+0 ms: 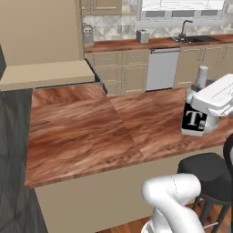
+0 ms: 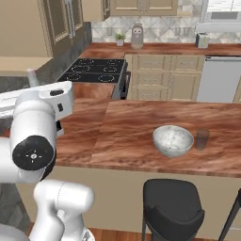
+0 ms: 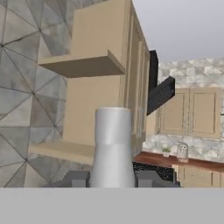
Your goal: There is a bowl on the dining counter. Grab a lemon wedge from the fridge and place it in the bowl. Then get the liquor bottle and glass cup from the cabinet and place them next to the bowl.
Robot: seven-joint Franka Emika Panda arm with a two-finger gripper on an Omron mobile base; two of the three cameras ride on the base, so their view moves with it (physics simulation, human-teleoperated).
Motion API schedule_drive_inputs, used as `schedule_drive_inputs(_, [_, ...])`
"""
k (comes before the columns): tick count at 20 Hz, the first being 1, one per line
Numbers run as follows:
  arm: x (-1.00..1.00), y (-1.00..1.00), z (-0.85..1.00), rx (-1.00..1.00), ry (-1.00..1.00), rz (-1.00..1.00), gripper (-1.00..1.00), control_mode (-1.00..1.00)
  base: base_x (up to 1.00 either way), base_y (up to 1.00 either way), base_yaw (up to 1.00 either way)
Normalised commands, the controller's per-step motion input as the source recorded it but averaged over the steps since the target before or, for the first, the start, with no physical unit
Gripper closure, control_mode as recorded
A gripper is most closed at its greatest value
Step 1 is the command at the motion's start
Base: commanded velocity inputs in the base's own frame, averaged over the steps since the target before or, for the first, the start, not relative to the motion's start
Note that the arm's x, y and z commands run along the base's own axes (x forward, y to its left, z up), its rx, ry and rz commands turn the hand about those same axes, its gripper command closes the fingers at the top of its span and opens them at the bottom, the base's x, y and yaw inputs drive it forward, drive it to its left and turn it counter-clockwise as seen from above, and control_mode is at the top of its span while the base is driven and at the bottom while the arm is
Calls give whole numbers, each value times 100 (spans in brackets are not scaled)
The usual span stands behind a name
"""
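Right base view: your dining counter [image 2: 141, 127] carries the bowl [image 2: 173, 140] with the glass cup [image 2: 202, 140] just beside it; whether a lemon wedge lies inside, you cannot tell. Left base view: your gripper [image 1: 207, 119] pinches the liquor bottle [image 1: 195, 113], upright above the counter, not yet set down beside the bowl.

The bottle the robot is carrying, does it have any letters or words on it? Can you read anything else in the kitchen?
"T": white letter on the black label of the bottle, held in the pincer.
A small mark beside the T is too blurred to read.
Nothing else in the kitchen carries readable text.
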Motion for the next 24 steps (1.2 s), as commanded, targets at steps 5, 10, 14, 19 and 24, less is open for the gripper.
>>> schedule_drive_inputs(5, [99, -14, -47, -4, 3, -52, 100, -100, 0, 0, 0])
schedule_drive_inputs(10, [99, -34, -62, -2, 4, -34, 100, -100, 0, 0, 0])
schedule_drive_inputs(14, [83, -55, -59, 0, 2, -29, 100, -100, 0, 0, 0])
schedule_drive_inputs(19, [77, -37, -43, 0, 5, -30, 100, -100, 0, 0, 0])
schedule_drive_inputs(24, [71, -49, -45, 0, 6, -28, 100, -100, 0, 0, 0])
